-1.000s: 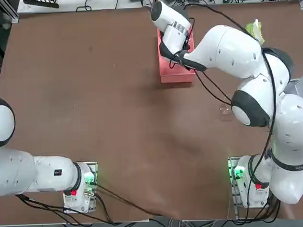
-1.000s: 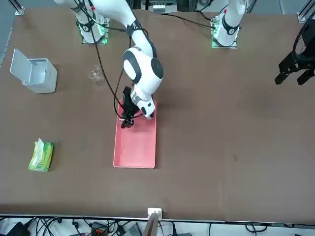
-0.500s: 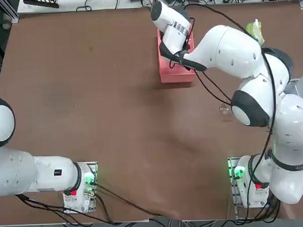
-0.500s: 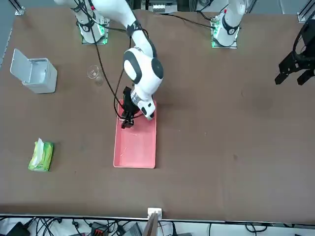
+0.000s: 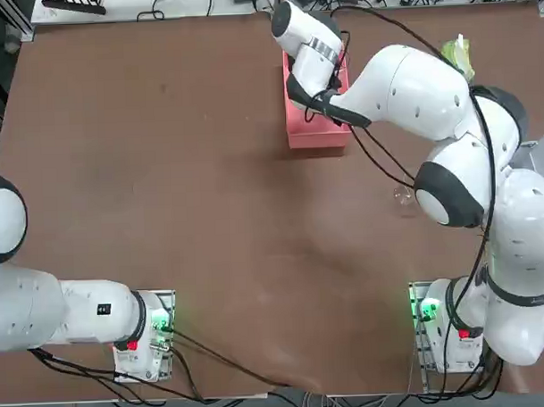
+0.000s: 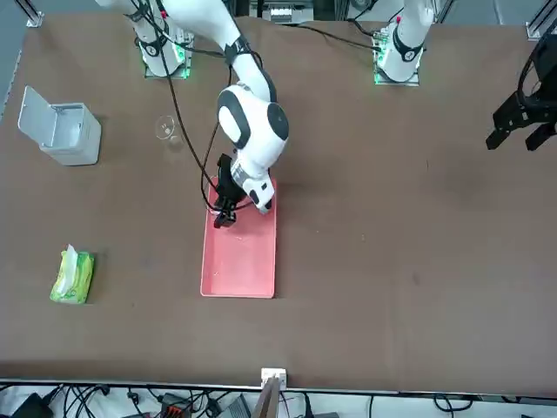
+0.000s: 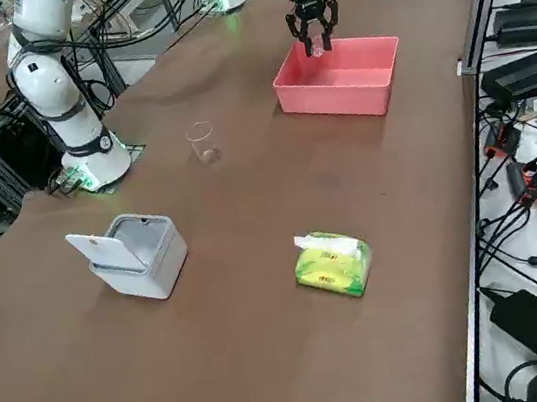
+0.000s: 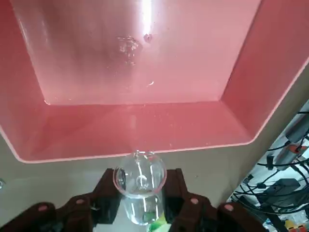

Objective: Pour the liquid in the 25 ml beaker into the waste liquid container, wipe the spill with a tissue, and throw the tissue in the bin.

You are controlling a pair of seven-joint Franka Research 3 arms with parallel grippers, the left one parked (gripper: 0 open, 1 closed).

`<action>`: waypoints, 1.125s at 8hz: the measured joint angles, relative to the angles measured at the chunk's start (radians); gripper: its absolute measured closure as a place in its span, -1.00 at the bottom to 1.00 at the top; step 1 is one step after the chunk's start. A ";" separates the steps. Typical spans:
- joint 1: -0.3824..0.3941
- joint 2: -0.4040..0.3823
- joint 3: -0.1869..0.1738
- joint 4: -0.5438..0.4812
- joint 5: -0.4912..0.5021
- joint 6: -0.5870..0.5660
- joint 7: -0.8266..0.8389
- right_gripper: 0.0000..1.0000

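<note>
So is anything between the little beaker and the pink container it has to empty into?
Nothing visible. The right hand holds the 25 ml beaker tipped over the near rim of the pink box, whose open inside shows only a few droplets.

Larger glass beaker (image 7: 202, 141) upright on the brown surface (image 6: 392, 244), well apart from everything else. Lime-green tissue pack (image 7: 332, 263) with a white sheet poking out the top, near the surface edge. Cables and black boxes (image 7: 522, 72) on a white table beside the surface. More cables (image 6: 174, 405) past its far edge.
</note>
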 joint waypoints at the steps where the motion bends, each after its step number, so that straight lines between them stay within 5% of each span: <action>1: 0.000 0.000 -0.001 0.000 -0.003 0.000 0.000 0.06; 4: -0.014 -0.001 -0.013 0.043 0.025 -0.007 0.004 0.06; 9: -0.212 -0.039 -0.031 0.120 0.367 -0.032 -0.033 0.06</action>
